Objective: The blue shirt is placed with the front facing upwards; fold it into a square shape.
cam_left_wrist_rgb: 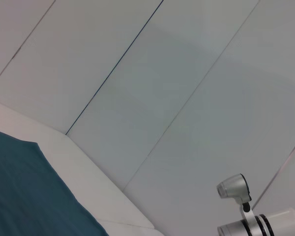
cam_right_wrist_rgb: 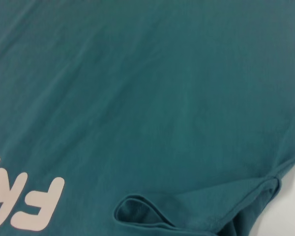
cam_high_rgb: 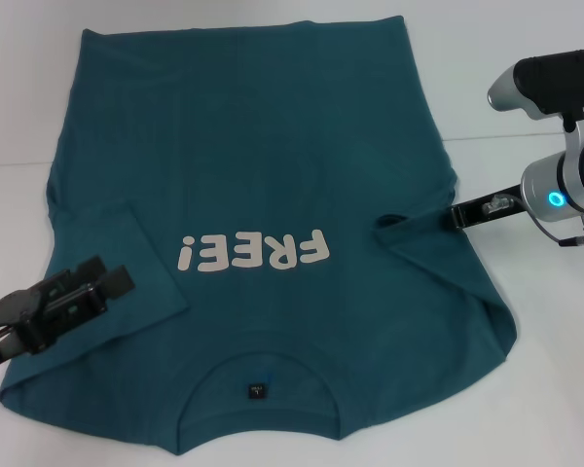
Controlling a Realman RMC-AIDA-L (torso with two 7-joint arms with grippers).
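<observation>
Currently, scene status as follows:
Garment: the blue shirt (cam_high_rgb: 273,165) lies spread on the white table (cam_high_rgb: 526,389), front side up, covering most of the work surface
Orientation: collar (cam_high_rgb: 258,375) at the near edge toward the robot, hem at the far edge; the black neck label (cam_high_rgb: 257,391) sits inside the collar
Print: white "FREE!" lettering (cam_high_rgb: 251,253) across the chest, upside down in the head view; part of it also shows in the right wrist view (cam_right_wrist_rgb: 29,206)
Left sleeve: folded inward over the body, forming an angled flap (cam_high_rgb: 127,253) just beside the print
Right sleeve: folded inward, with a raised crease (cam_high_rgb: 409,229) near the right gripper's tip; in the right wrist view the rolled sleeve edge (cam_right_wrist_rgb: 147,211) stands up off the body fabric
Left gripper: (cam_high_rgb: 112,279) positioned over the left sleeve area near the shirt's near-left corner; fingers wide open, nothing between them, contact with the cloth cannot be determined
Right gripper: (cam_high_rgb: 459,216) extended level from the right side, its tip at the shirt's right edge by the sleeve fold; the fingers are slightly apart, and whether they hold cloth cannot be determined
Left wrist camera: shows a corner of the shirt (cam_left_wrist_rgb: 24,191), the table edge and a pale panelled wall (cam_left_wrist_rgb: 162,73)
</observation>
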